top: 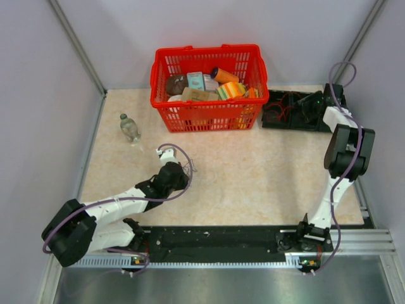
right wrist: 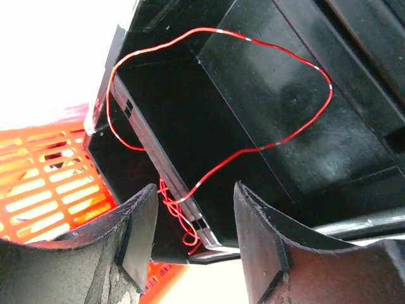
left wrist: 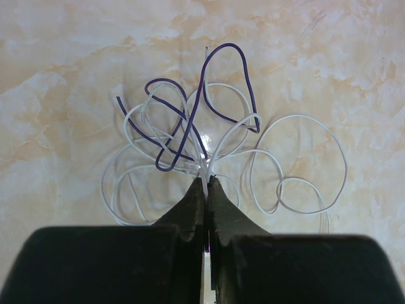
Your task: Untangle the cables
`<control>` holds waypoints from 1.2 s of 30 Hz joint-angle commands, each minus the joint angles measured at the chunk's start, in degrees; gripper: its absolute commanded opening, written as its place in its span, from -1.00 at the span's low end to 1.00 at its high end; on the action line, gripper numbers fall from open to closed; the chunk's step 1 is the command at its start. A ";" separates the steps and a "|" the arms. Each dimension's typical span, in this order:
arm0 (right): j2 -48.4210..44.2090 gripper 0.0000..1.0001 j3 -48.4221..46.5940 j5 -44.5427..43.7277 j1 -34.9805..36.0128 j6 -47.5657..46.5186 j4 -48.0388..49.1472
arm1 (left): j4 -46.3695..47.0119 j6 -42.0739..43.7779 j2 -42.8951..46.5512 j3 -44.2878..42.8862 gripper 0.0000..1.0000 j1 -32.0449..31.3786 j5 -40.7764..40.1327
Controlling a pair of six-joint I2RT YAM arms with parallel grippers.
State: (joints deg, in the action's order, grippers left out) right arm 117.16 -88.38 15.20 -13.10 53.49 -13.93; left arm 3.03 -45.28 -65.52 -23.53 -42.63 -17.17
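A tangle of thin white and purple cables (left wrist: 209, 126) lies looped on the marbled tabletop. My left gripper (left wrist: 207, 182) is shut on white strands of it at the near edge of the tangle. In the top view that gripper (top: 180, 174) sits left of the table's centre. A thin red cable (right wrist: 221, 161) lies in a black tray (right wrist: 285, 95), one loop draped over the tray's divider and a small knot (right wrist: 180, 218) hanging at its edge. My right gripper (right wrist: 195, 190) is open just short of that red cable, nothing between its fingers. From above it hovers over the tray (top: 278, 117).
A red basket (top: 209, 114) full of groceries stands at the back centre, right beside the black tray. Near the left wall a small plastic bottle (top: 130, 128) stands upright. The orange basket wall (right wrist: 44, 183) fills the left of the right wrist view.
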 commanded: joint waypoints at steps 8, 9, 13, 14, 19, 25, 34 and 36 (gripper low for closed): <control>4.04 -0.74 -1.18 2.99 -0.96 10.40 6.73 | 1.89 0.36 0.39 -1.52 -1.00 0.09 0.12; 3.60 -0.81 -1.10 2.64 -0.87 9.97 6.90 | 1.89 0.45 0.30 -1.61 -1.00 0.09 0.03; 1.14 -0.96 -1.53 0.45 -0.87 5.49 5.85 | 1.72 0.36 0.21 -1.78 -1.00 0.01 0.03; 0.09 -0.99 -1.71 -0.17 -0.78 4.17 5.41 | 1.72 0.28 0.13 -1.78 -1.00 0.18 0.03; -3.07 -1.00 -3.55 -1.75 1.23 -5.22 2.60 | 1.81 0.36 -0.05 -1.87 -1.00 0.09 0.12; -7.65 -1.00 -4.43 -12.89 7.64 -16.92 -3.01 | 1.54 0.28 -0.05 -1.96 -1.00 0.09 0.03; -11.34 -1.00 -1.71 -26.53 12.75 -24.58 -7.95 | 1.72 0.36 -0.05 -1.87 -1.00 0.09 0.29; -12.22 -1.00 -0.83 -26.89 14.51 -25.89 -7.86 | 1.81 0.45 -0.05 -1.87 -1.00 0.09 0.38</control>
State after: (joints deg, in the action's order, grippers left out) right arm 109.16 -90.43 -5.48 0.40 32.38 -20.27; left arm 3.01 -45.30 -65.54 -23.57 -42.63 -17.17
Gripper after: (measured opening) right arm 0.007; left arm 0.017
